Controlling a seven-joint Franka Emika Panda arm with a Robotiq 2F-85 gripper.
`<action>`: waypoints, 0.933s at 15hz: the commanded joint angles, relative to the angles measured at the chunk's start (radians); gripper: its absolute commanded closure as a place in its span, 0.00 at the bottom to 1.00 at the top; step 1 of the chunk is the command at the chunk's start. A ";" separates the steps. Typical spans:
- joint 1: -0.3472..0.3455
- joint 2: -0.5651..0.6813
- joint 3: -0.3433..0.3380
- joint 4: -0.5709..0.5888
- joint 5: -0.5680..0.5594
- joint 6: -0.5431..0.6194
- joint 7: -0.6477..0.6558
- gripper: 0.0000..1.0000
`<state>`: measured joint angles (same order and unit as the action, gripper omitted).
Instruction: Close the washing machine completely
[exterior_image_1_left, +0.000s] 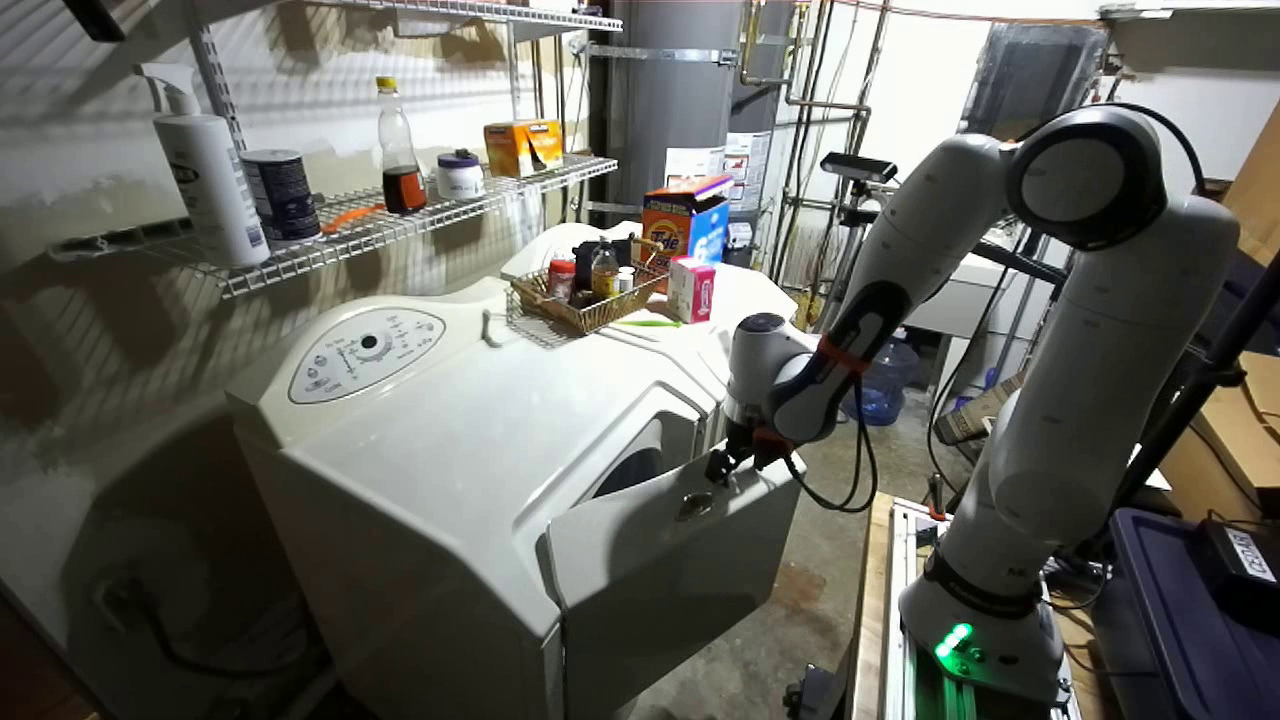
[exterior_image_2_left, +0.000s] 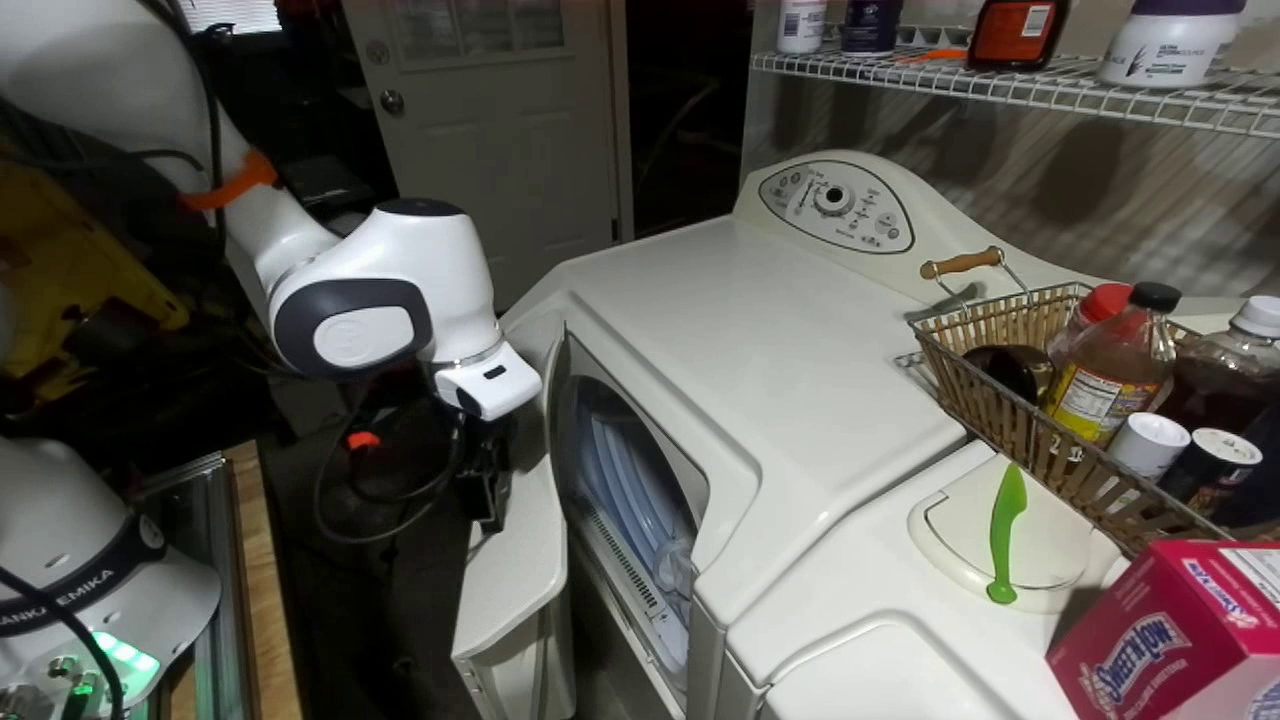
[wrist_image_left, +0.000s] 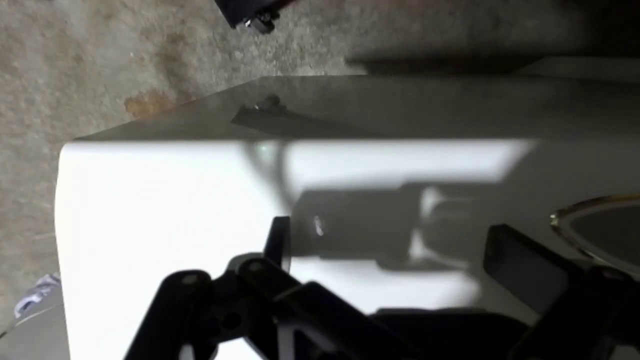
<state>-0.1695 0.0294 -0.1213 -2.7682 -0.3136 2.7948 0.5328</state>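
Note:
The off-white washing machine (exterior_image_1_left: 440, 430) stands with its flat front door (exterior_image_1_left: 690, 590) ajar. A dark opening (exterior_image_1_left: 640, 465) shows behind the door. In an exterior view the washing machine (exterior_image_2_left: 690, 310) shows its dial panel, and the door (exterior_image_2_left: 515, 570) stands out from the body with a gap at its free end. My gripper (exterior_image_1_left: 722, 465) is at the outer side of the door's upper part, near an oval badge. In the wrist view my gripper (wrist_image_left: 392, 250) has its fingers wide apart, empty, over the door's pale face (wrist_image_left: 175, 200). I cannot tell whether the fingertips touch it.
A second white appliance beside it bears a wicker basket (exterior_image_2_left: 1040, 430), a pink box (exterior_image_2_left: 1150, 640), a green utensil (exterior_image_2_left: 1006, 530) and a Tide box (exterior_image_1_left: 665, 235). A wire shelf (exterior_image_1_left: 340, 235) with bottles hangs above. The robot's base stands on a wooden-edged bench (exterior_image_1_left: 870, 600).

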 joint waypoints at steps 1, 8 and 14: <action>0.020 0.006 -0.027 0.001 -0.033 0.027 0.022 0.00; 0.009 0.070 -0.061 0.020 -0.076 0.077 0.002 0.09; 0.034 0.209 -0.161 0.074 -0.076 0.161 -0.056 0.62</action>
<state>-0.1613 0.1366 -0.2225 -2.7422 -0.3816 2.8960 0.5104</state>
